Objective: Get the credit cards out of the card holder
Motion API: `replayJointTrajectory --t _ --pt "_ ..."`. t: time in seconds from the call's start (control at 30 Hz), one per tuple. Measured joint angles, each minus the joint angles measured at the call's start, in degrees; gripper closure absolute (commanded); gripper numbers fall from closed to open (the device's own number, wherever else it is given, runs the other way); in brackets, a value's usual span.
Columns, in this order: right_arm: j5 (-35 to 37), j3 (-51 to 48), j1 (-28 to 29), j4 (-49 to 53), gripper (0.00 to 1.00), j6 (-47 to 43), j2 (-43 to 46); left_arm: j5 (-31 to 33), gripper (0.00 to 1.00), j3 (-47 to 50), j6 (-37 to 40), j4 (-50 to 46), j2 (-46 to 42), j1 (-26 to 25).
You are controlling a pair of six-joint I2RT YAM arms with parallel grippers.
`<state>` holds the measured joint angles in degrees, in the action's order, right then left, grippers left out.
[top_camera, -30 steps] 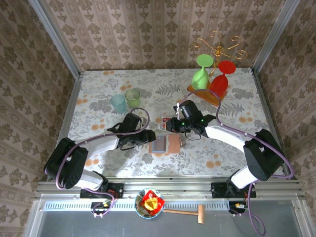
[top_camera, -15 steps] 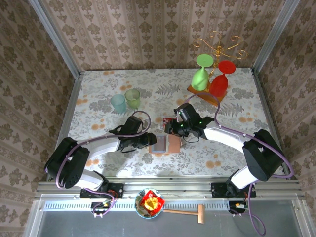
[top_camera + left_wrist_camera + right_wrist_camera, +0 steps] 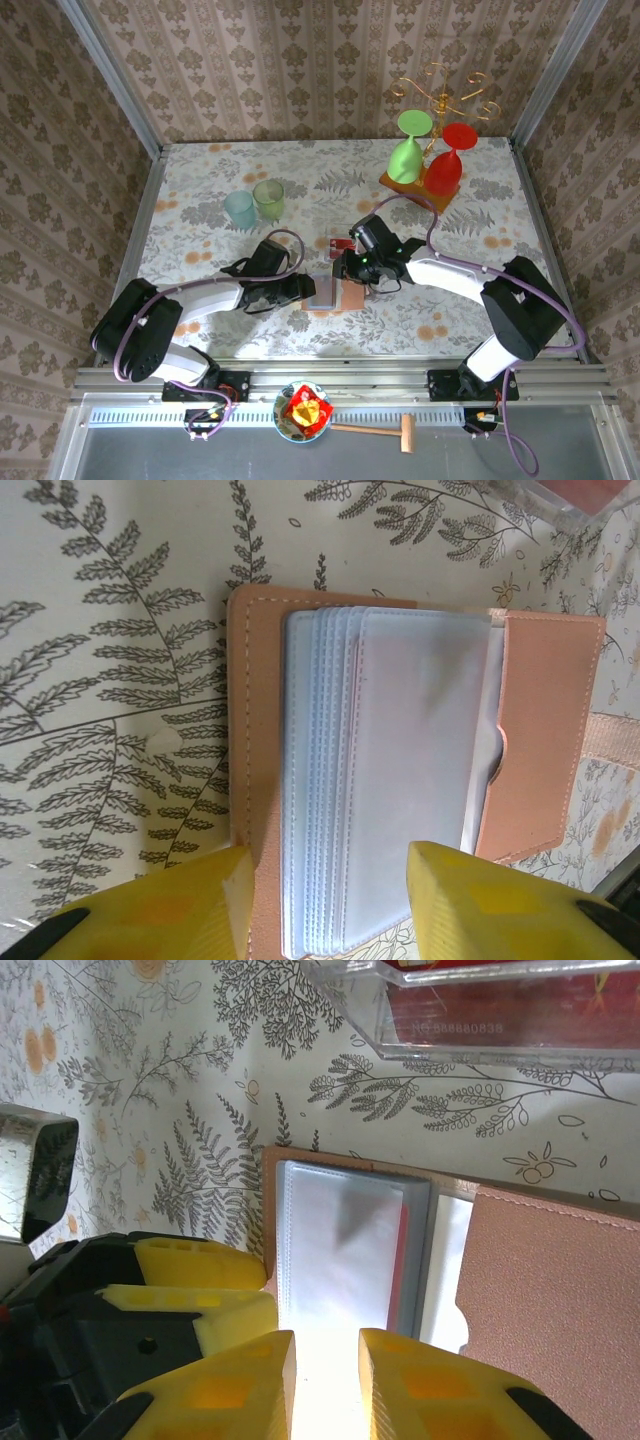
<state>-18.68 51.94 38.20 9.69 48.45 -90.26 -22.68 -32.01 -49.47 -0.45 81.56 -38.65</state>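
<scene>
Floral cloth covers the table (image 3: 200, 250), and patterned wallpaper (image 3: 300, 70) closes it in on three sides. Far right I see a wooden stand (image 3: 420, 190) with a green and a red glass hung upside down. Left of centre a blue cup (image 3: 240, 209) and a green cup (image 3: 268, 198) stand side by side.

The holder (image 3: 352, 293) lies open and flat near the middle of the table, between my two grippers. Its clear sleeves (image 3: 400, 780) are fanned over one leaf, and the salmon flap lies bare beside them.

The left gripper (image 3: 325, 900) lies low at the holder's left side. Its jaws stand about half apart, one finger on either side of the near end of the sleeve stack. I can make out nothing clamped between them.

The right gripper (image 3: 325, 1370) points at the same stack from the other side. Its jaws are nearly together, leaving a narrow gap washed out by glare. I cannot tell whether they pinch a sleeve.

From the right wrist a red strip of a card (image 3: 403, 1250) shows behind the sleeves, inside the holder. A second card (image 3: 500, 1005), red with white digits, lies in a clear box (image 3: 360, 1010) on the cloth just beyond the holder.

On the front rail sit a bowl (image 3: 281, 420) holding something red and yellow, and a wooden mallet (image 3: 385, 430).
</scene>
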Motion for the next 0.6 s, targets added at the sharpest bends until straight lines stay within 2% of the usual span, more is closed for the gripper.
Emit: replayJointTrajectory --t 0.23,0.6 --pt "0.0 0.0 0.4 0.0 0.76 0.5 -0.9 0.0 0.56 0.5 -0.5 0.9 -0.2 0.0" --pt "-0.3 1.4 1.3 0.8 0.78 1.3 -4.2 0.7 0.72 1.5 -1.6 1.1 -1.3 0.0"
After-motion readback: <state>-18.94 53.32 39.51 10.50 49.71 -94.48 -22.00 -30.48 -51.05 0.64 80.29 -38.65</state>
